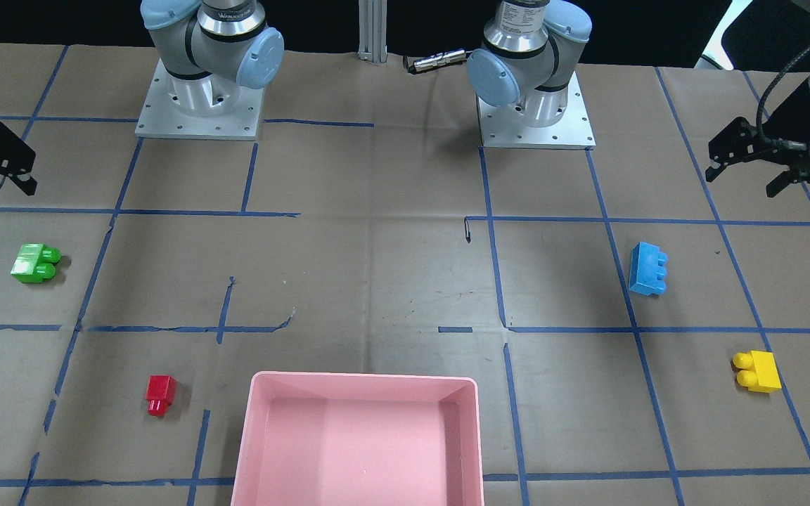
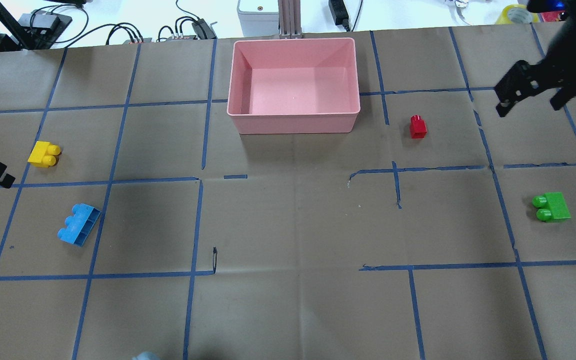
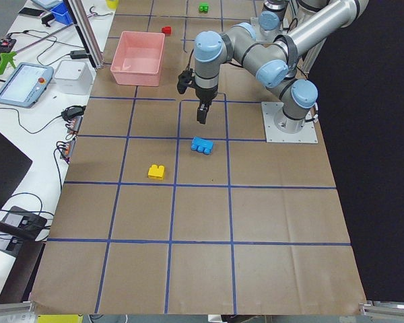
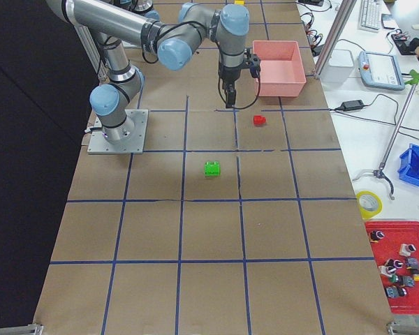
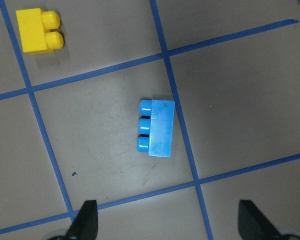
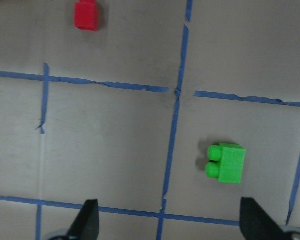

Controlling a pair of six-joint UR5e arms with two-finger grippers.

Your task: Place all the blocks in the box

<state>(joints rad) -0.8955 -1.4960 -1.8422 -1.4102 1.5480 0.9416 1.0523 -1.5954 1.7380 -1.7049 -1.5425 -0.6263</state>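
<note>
Left gripper (image 1: 742, 179) hovering above table end, fingers spread wide, gripping nothing. Light-blue three-stud brick (image 1: 647, 268) lying on its side on brown paper (image 1: 377, 267) near this gripper; yellow two-stud brick (image 1: 758, 371) lying a little apart from blue one. Right gripper (image 2: 530, 105) hanging over opposite end, fingers likewise wide apart, carrying nothing. Green two-stud brick (image 1: 36, 263) lying near it. Red one-stud brick (image 1: 160, 393) sitting near pink box (image 1: 365, 377), not touching. All four bricks resting on paper outside box, which is sitting mid-table at operators' edge.
</note>
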